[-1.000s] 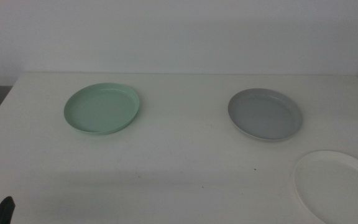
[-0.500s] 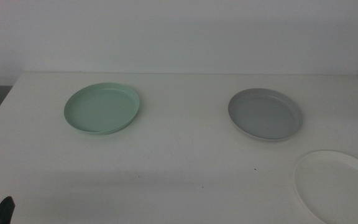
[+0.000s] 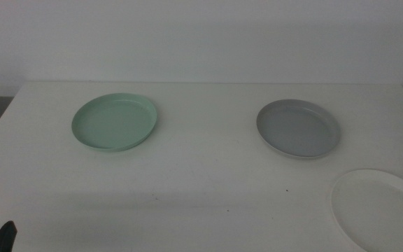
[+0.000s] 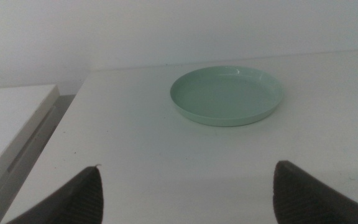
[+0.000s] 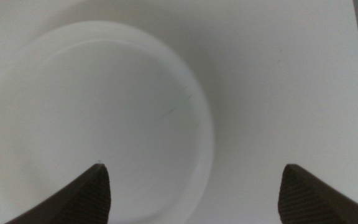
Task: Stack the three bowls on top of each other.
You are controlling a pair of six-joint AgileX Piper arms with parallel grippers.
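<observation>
I'm hovering the right gripper, jaws wide, over the white bowl (lower right); left gripper, also wide, is facing the green bowl; the grey bowl is sitting apart on the desk.

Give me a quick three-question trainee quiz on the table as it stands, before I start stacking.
1. True or false: the grey bowl already sits on the green bowl.
2. Which bowl lies below the right gripper? A green, B grey, C white.
3. Fill in: the left gripper has its jaws ____ and faces the green bowl.

Key: 1 false, all three bowls lie apart on the table. 2 C, the white bowl. 3 open.
</observation>
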